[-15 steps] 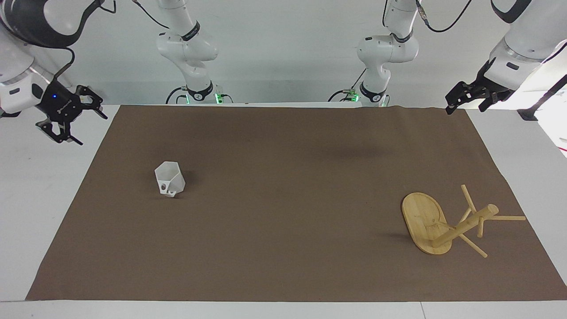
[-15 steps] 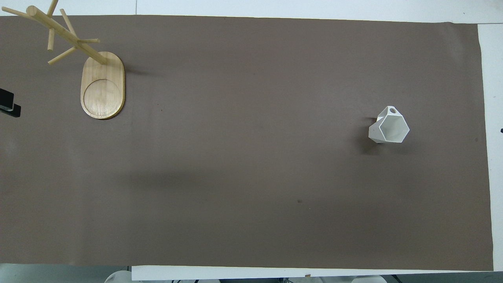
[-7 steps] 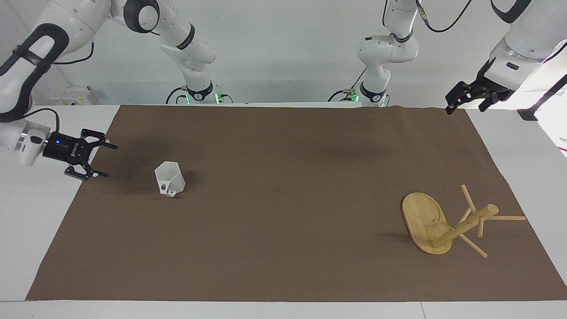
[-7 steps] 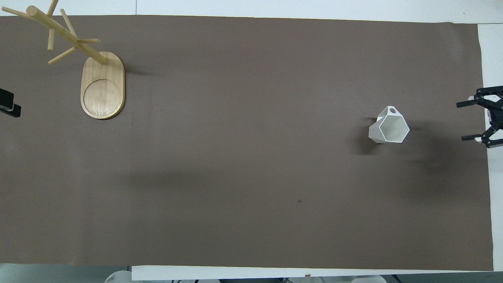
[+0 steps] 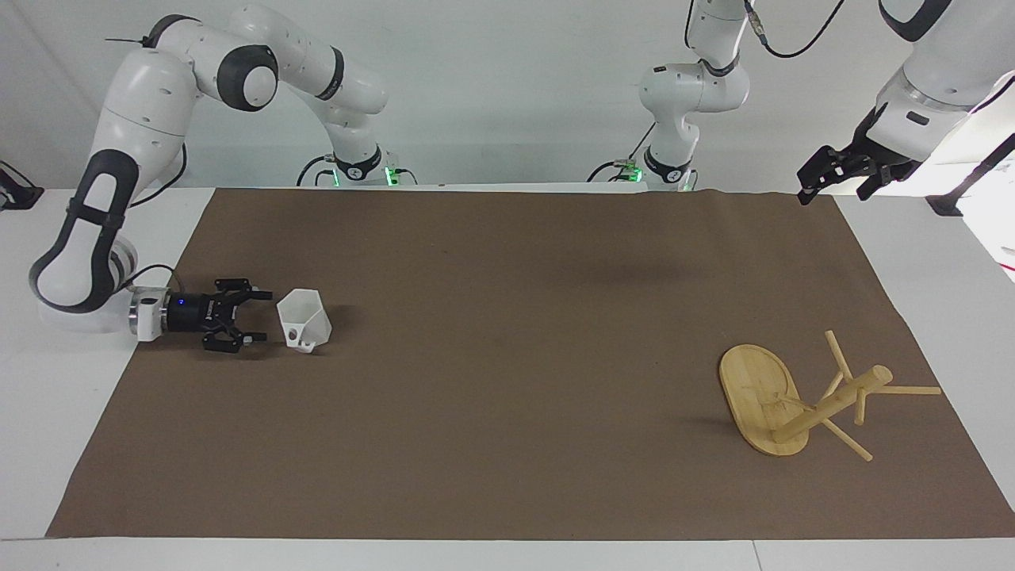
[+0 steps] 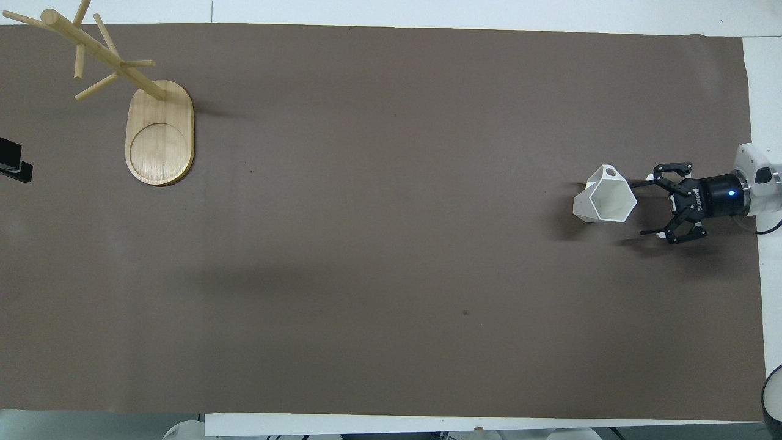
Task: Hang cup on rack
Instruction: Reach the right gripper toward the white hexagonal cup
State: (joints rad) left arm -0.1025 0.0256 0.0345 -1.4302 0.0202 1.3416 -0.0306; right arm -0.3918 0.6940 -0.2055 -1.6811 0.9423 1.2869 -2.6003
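The white faceted cup [image 5: 305, 317] stands mouth up on the brown mat [image 5: 507, 444] toward the right arm's end, its handle on the side farther from the robots; it also shows in the overhead view [image 6: 605, 198]. My right gripper [image 5: 266, 317] lies level and low over the mat, open, its fingers pointing at the cup from the table's end and just short of it; it also shows in the overhead view [image 6: 640, 208]. The bamboo rack [image 5: 757, 396] stands on its oval base toward the left arm's end [image 6: 160, 134]. My left gripper [image 5: 833, 193] waits raised and open over the middle of the mat's end on the left arm's side.
The brown mat [image 6: 391, 275] covers most of the white table [image 5: 71, 381]. Only a black edge of the left gripper [image 6: 13, 165] shows in the overhead view. Nothing else lies on the mat between cup and rack.
My right arm swung down and inward; its open gripper went from beside the table's end to low over the mat right beside the cup. The cup, rack and left arm stayed still.
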